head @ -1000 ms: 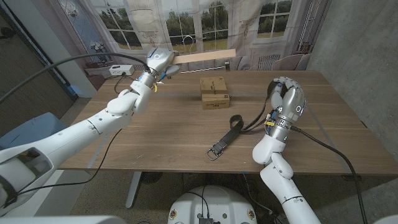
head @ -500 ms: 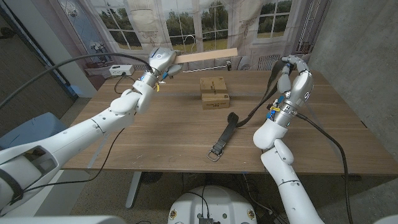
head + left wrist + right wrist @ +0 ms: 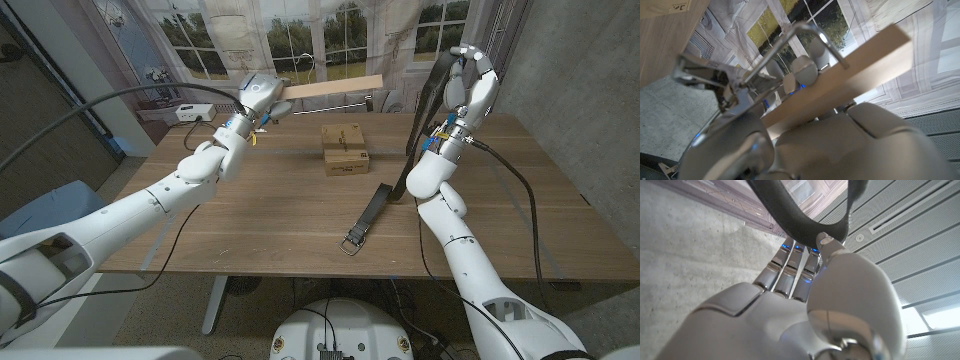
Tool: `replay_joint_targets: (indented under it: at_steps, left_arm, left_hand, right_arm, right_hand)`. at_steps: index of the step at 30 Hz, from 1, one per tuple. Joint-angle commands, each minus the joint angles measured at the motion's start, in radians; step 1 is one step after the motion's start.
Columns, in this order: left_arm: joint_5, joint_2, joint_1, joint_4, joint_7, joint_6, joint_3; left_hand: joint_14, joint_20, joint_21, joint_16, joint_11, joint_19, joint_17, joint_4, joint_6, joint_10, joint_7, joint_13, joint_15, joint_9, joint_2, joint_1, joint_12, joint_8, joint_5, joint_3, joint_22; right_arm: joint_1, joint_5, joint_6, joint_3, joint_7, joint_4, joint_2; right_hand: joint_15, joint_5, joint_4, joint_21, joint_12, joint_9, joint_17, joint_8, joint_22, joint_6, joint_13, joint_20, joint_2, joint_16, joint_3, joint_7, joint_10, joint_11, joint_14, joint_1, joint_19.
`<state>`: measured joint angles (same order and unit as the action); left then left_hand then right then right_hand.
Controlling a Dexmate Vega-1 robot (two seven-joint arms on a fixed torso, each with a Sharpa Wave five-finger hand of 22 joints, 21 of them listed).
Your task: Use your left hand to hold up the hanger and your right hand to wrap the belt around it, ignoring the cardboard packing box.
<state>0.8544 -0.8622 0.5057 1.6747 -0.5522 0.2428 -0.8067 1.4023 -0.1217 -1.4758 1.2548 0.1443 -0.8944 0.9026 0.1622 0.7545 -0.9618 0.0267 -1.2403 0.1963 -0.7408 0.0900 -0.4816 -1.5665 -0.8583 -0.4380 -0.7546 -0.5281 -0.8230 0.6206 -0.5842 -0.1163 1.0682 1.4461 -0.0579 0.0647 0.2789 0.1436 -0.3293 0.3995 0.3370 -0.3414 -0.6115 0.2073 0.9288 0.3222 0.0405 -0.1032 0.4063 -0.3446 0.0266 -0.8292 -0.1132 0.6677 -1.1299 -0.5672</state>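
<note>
Wooden table (image 3: 250, 215) spread below both arms. On it, the cardboard box (image 3: 345, 148), sitting between the two hands. Left hand (image 3: 258, 97) up above the far left edge, fingers closed around the wooden hanger (image 3: 330, 89), bar reaching out level to the right. Right hand (image 3: 470, 85) raised high, fingers curled on the black belt (image 3: 415, 125), which hangs down beneath it, buckle end (image 3: 350, 240) resting on the tabletop.
</note>
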Motion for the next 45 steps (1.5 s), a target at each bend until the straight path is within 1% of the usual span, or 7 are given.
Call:
replay_joint_targets:
  at_steps: [1, 5, 9, 14, 20, 32, 45]
  left_arm:
    - [0.017, -0.012, -0.003, 0.029, 0.038, 0.023, 0.005]
    - [0.028, -0.004, -0.016, 0.025, 0.054, 0.022, -0.003]
    - [0.036, 0.010, -0.034, 0.010, 0.056, 0.011, -0.012]
    - [0.042, 0.029, -0.057, -0.012, 0.068, -0.005, -0.027]
    - [0.034, 0.049, -0.077, -0.038, 0.068, -0.029, -0.039]
    - [0.017, 0.053, -0.101, -0.040, 0.155, -0.048, -0.059]
    - [0.021, 0.060, -0.118, -0.028, 0.238, -0.027, -0.066]
  left_hand:
    - [0.000, -0.055, -0.010, 0.012, 0.006, 0.003, 0.001, 0.002, -0.025, -0.006, 0.022, -0.001, 0.000, 0.000, 0.001, 0.012, -0.004, -0.010, 0.005, -0.009, 0.002]
    - [0.001, -0.055, -0.011, 0.015, 0.007, 0.004, 0.004, 0.002, -0.026, -0.006, 0.022, -0.001, 0.001, 0.003, 0.000, 0.013, -0.004, -0.011, 0.005, -0.010, 0.003]
    - [0.000, -0.055, -0.013, 0.015, 0.007, 0.004, 0.003, 0.002, -0.025, -0.007, 0.023, -0.001, 0.000, 0.005, 0.000, 0.014, -0.004, -0.014, 0.005, -0.011, 0.004]
    - [-0.001, -0.055, -0.016, 0.016, 0.008, 0.005, 0.002, 0.002, -0.025, -0.006, 0.022, -0.001, 0.000, 0.011, -0.001, 0.016, -0.004, -0.017, 0.005, -0.013, 0.007]
    - [-0.006, -0.056, -0.020, 0.012, 0.003, 0.007, -0.004, 0.001, -0.025, -0.006, 0.024, -0.001, 0.000, 0.012, -0.001, 0.018, -0.004, -0.024, 0.005, -0.015, 0.008]
    - [0.000, -0.054, -0.028, 0.021, 0.001, 0.008, -0.004, 0.001, -0.027, -0.008, 0.025, -0.001, -0.001, 0.021, -0.006, 0.022, -0.005, -0.034, 0.003, -0.019, 0.011]
    - [-0.006, -0.053, -0.035, 0.015, 0.000, 0.012, -0.018, -0.001, -0.029, -0.006, 0.027, -0.001, -0.002, 0.031, -0.009, 0.024, -0.004, -0.043, 0.000, -0.024, 0.014]
  right_arm:
    - [0.023, -0.416, -0.097, -0.085, -0.195, 0.030, -0.148]
    - [-0.026, -0.555, -0.069, -0.098, -0.336, 0.126, -0.204]
    - [-0.067, -0.583, -0.016, -0.096, -0.389, 0.204, -0.232]
    - [-0.089, -0.680, 0.068, -0.104, -0.498, 0.283, -0.280]
    - [-0.092, -0.680, 0.183, -0.114, -0.520, 0.346, -0.305]
    - [-0.006, -0.769, 0.356, -0.153, -0.602, 0.388, -0.335]
    - [0.095, -0.959, 0.481, -0.194, -0.752, 0.439, -0.383]
  right_hand:
    - [0.155, 0.008, -0.016, -0.008, -0.001, 0.004, -0.008, -0.008, 0.003, -0.001, 0.004, 0.005, -0.008, -0.003, 0.026, 0.002, 0.002, -0.007, -0.007, 0.007, 0.006]
    - [0.155, 0.009, -0.016, -0.009, -0.002, 0.008, -0.010, -0.010, 0.004, -0.005, 0.007, 0.005, -0.008, -0.008, 0.030, 0.003, 0.003, -0.009, -0.017, 0.008, 0.010]
    - [0.153, 0.010, -0.019, -0.011, 0.000, 0.008, -0.011, -0.013, 0.005, -0.003, 0.010, 0.001, -0.012, -0.015, 0.033, 0.004, -0.002, -0.019, -0.024, 0.011, 0.013]
    - [0.152, 0.011, -0.020, -0.013, -0.002, 0.006, -0.010, -0.015, 0.006, -0.003, 0.012, -0.002, -0.012, -0.025, 0.035, 0.003, 0.001, -0.009, -0.037, 0.014, 0.016]
    - [0.149, 0.013, -0.023, -0.016, -0.003, 0.004, -0.010, -0.016, 0.006, -0.005, 0.016, -0.005, -0.015, -0.035, 0.039, 0.000, 0.003, -0.005, -0.046, 0.020, 0.019]
    - [0.148, 0.015, -0.024, -0.023, -0.003, 0.006, -0.019, -0.019, 0.008, -0.010, 0.021, -0.005, -0.017, -0.038, 0.048, -0.005, 0.002, 0.004, -0.047, 0.024, 0.022]
    - [0.148, 0.017, -0.022, -0.028, -0.003, 0.014, -0.027, -0.026, 0.009, -0.014, 0.025, -0.006, -0.019, -0.038, 0.056, -0.015, -0.001, 0.011, -0.045, 0.024, 0.026]
